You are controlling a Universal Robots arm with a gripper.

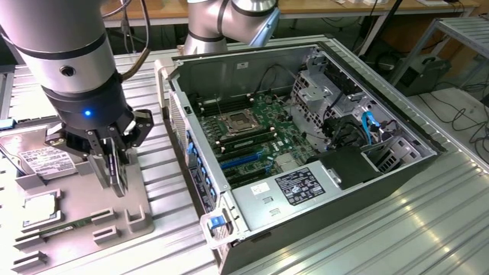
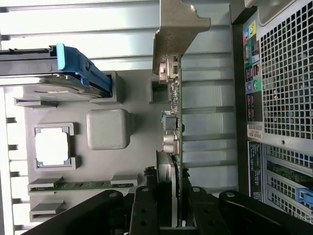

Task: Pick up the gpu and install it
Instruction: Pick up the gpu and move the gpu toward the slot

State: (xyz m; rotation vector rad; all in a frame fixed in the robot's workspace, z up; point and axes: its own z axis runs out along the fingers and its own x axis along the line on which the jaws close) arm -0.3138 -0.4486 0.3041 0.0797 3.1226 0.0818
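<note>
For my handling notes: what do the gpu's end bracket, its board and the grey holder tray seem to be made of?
End bracket: likely bare sheet metal; dull silver, thin, with bent tab. Board of the gpu: green, probably fibreglass laminate, seen edge-on. Holder tray: matte grey, probably plastic; blocky moulded pockets, no shine.

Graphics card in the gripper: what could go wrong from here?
1. The gripper pinches the graphics card on edge near one end, so the long free part may tilt or slip.
2. Its metal bracket sticks out at the far end and could catch the computer case wall close beside it.
</note>
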